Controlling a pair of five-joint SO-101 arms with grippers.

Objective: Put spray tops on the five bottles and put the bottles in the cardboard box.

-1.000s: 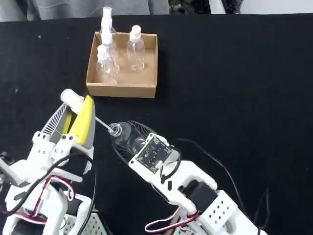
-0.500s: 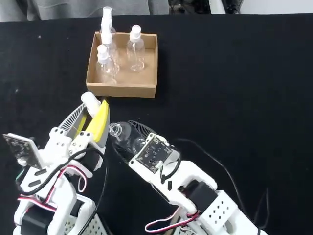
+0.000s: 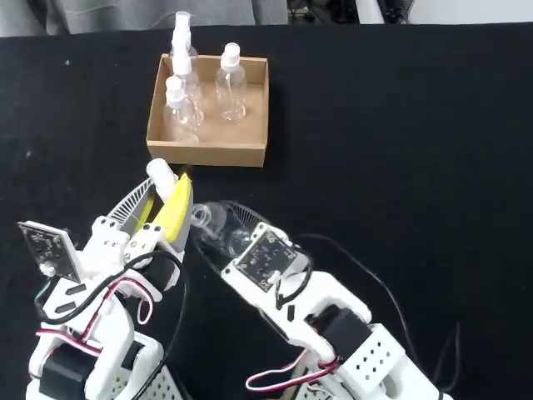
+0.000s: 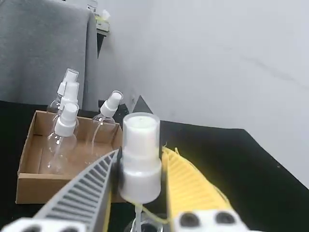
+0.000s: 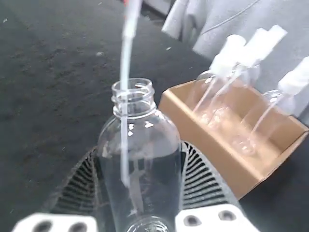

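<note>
Judging by the thin dip tube already inside the neck, took the step in hand for the seating of the spray top on the open bottle. Found the left gripper clenched on the white top, pinched from both sides, just in front of the cardboard box. Found the right gripper clamped around the belly of the clear bottle, with the neck free and tilted toward the left gripper. Saw the tube running through the neck and down into the bottle, yet the top itself not seated, near the rim but apart from it. Noted several capped bottles standing inside the box, well apart from both grippers.

To do it well, judged best to bring top and neck onto one line first, then to push along this line and not sideways; otherwise risked bending the tube or catching the top on the rim. Needed after that a turning of the top against a firmly held bottle, so wanted no slackening of the right grasp. Thought slipping likely on such smooth round plastic, therefore preferred slow and small corrections. Could not tell from these views the exact alignment of top and neck.
</note>
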